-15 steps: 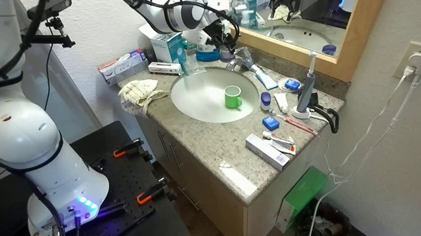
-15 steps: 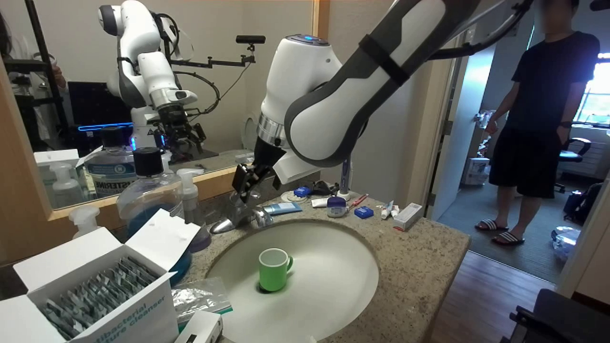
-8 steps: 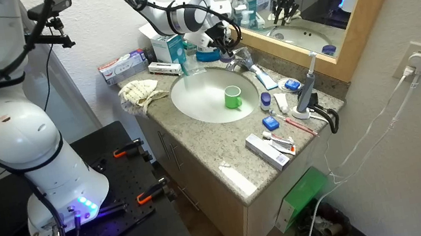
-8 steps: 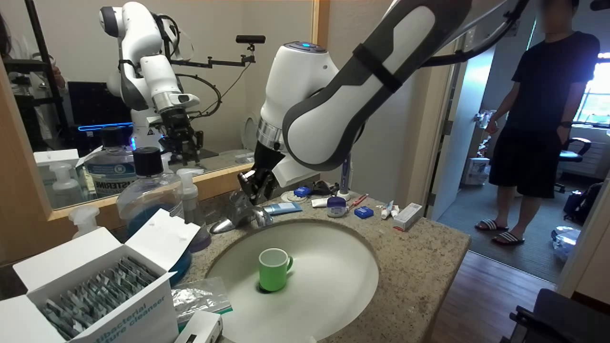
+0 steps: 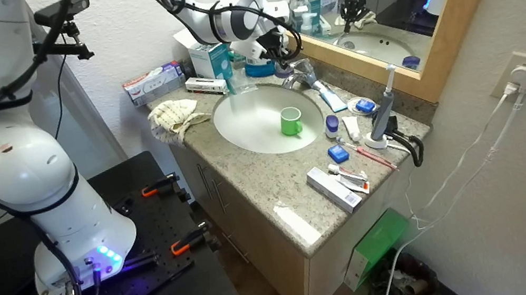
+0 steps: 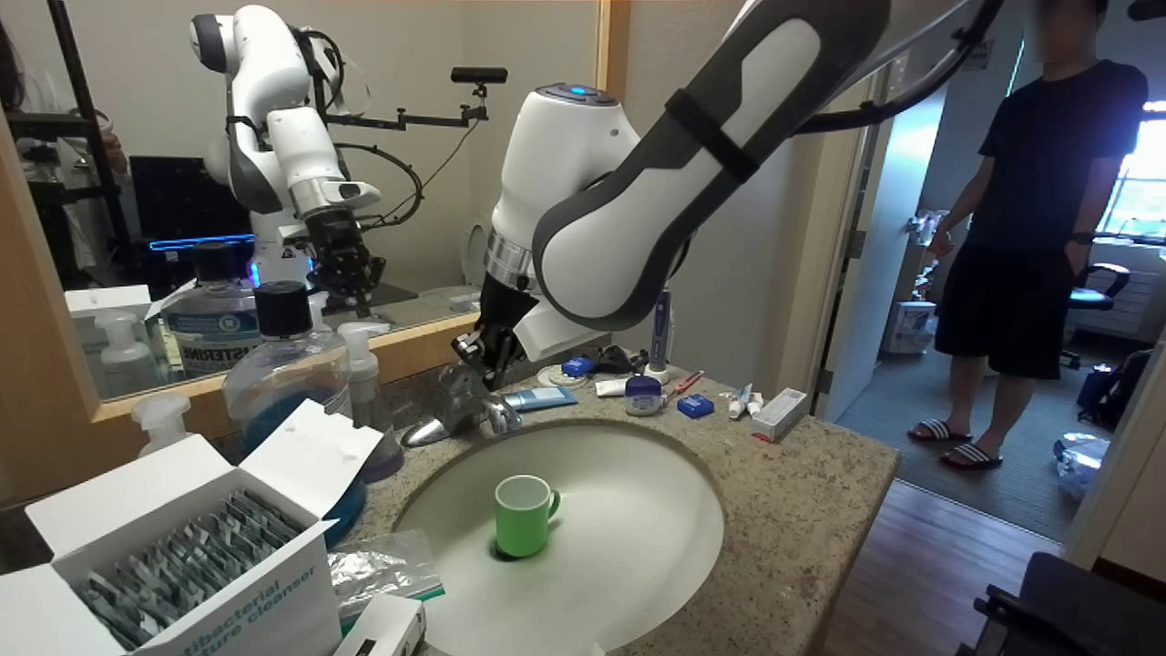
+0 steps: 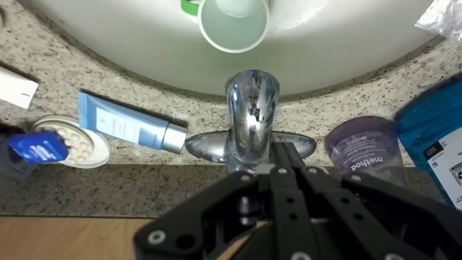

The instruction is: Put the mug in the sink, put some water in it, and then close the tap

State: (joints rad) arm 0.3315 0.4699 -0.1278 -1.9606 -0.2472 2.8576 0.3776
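Note:
The green mug (image 6: 524, 521) stands upright in the white sink (image 6: 629, 556), and its pale inside (image 7: 234, 27) shows in the wrist view. Whether water is in it I cannot tell. No stream is visible from the chrome tap (image 7: 252, 108) at the sink's back rim. My gripper (image 7: 285, 144) is shut with its fingertips together and nothing between them. In the wrist view the tips overlap the edge of the tap's body; whether they touch it cannot be told. In both exterior views the gripper (image 6: 496, 364) hangs just over the tap's rear part, near the mirror.
Close beside the tap are a blue tube (image 7: 126, 121) and a purple soap bottle (image 7: 366, 148). A mouthwash bottle (image 6: 287, 364) and an open box of denture cleanser packets (image 6: 200, 538) stand to one side. The mirror frame (image 5: 368, 71) rises behind the tap.
My gripper's fingers have gone from spread apart to shut. The gripper has turned and come slightly lower near the tap. The mug has not moved.

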